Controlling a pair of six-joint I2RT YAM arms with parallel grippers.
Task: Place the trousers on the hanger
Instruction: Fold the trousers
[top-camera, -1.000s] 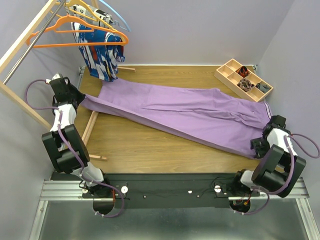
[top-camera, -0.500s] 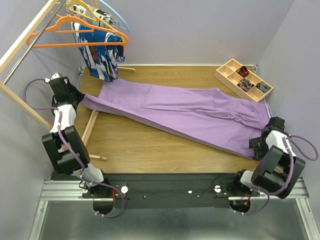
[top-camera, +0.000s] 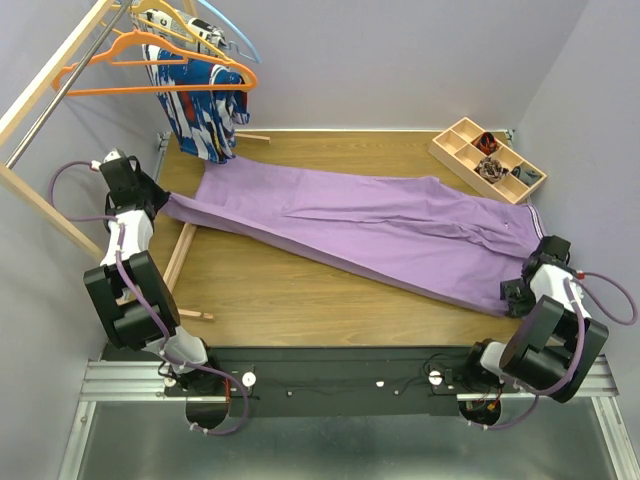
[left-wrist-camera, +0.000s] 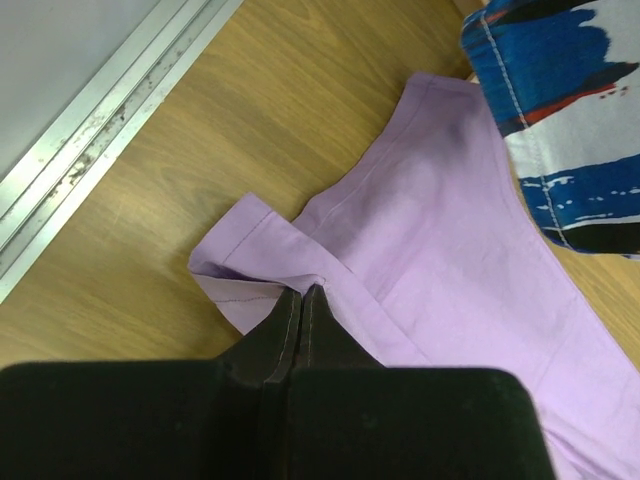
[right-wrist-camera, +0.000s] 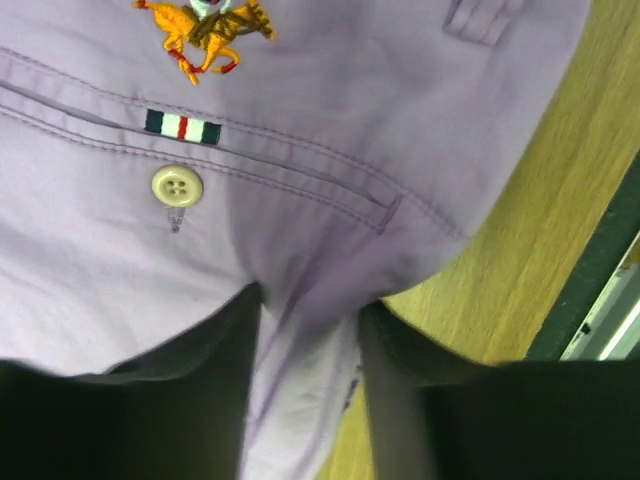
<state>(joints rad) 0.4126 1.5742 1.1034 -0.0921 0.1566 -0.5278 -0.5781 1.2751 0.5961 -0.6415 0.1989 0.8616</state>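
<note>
Lilac trousers (top-camera: 380, 225) unmoved — left tool (left-wrist-camera: 303, 292) pinching them | right tool (right-wrist-camera: 310, 300): grip unclear

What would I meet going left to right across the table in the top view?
left gripper → trousers → right gripper
</note>
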